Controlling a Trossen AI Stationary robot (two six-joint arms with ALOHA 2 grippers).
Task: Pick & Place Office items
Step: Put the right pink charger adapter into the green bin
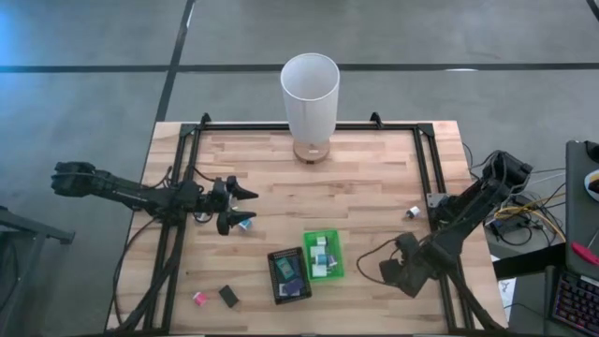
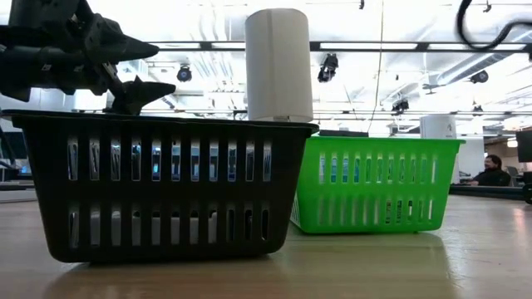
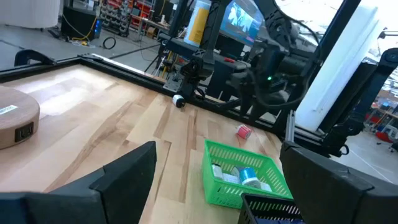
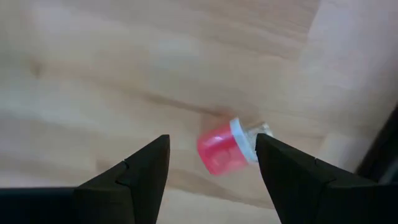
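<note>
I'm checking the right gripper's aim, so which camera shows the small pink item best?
The right wrist view: the pink item lies large on the wood, ahead of the open right gripper. The left wrist view shows it only as a distant speck. The high and low views do not show it.

Workshop around a wooden tabletop (image 1: 365, 187)

Grey floor (image 1: 84, 103) with dark lines; ceiling lights (image 2: 416, 62); a monitor (image 3: 244, 18) glows behind.
</note>
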